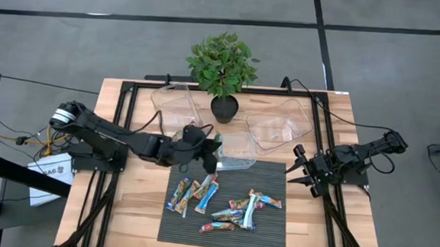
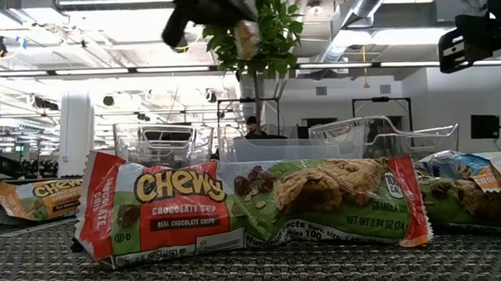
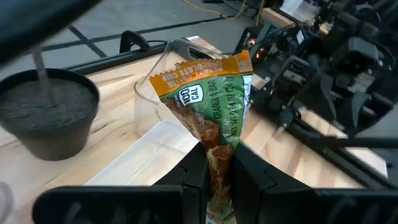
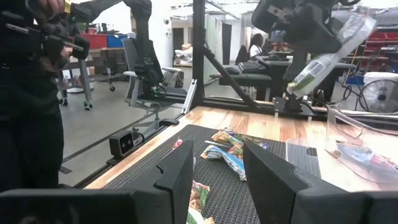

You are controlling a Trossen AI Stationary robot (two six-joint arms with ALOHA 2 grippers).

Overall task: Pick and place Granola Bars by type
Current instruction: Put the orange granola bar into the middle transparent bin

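The left gripper (image 1: 212, 155) hangs above the table's middle, over the near clear tub (image 1: 236, 153), its dark fingers pinched tight on one crinkled green-and-orange granola bar (image 3: 211, 106); the wrapper stands up from the jaws, glossy and creased, with its sealed end fanned out; in the right wrist view the same bar dangles slantwise under the gripper. The right gripper (image 1: 299, 173) waits low at the table's right edge, just off the mat's corner, its two blocky fingers (image 4: 177, 171) partly open and holding nothing.

The rest of the granola bars (image 1: 226, 204) lie scattered flat on the dark ribbed mat (image 1: 270, 241), some overlapping, in shiny foil wrappers of blue, red, orange and green; the nearest to the low camera reads Chewy chocolate chip (image 2: 253, 210), its film puckered. How many lie there is hard to count from above, perhaps about ten.

Two more clear, rounded plastic tubs (image 1: 174, 104) (image 1: 281, 123) sit on the pale slatted wood table (image 1: 115, 217), either side of a leafy plant in a black round pot (image 1: 224, 108).
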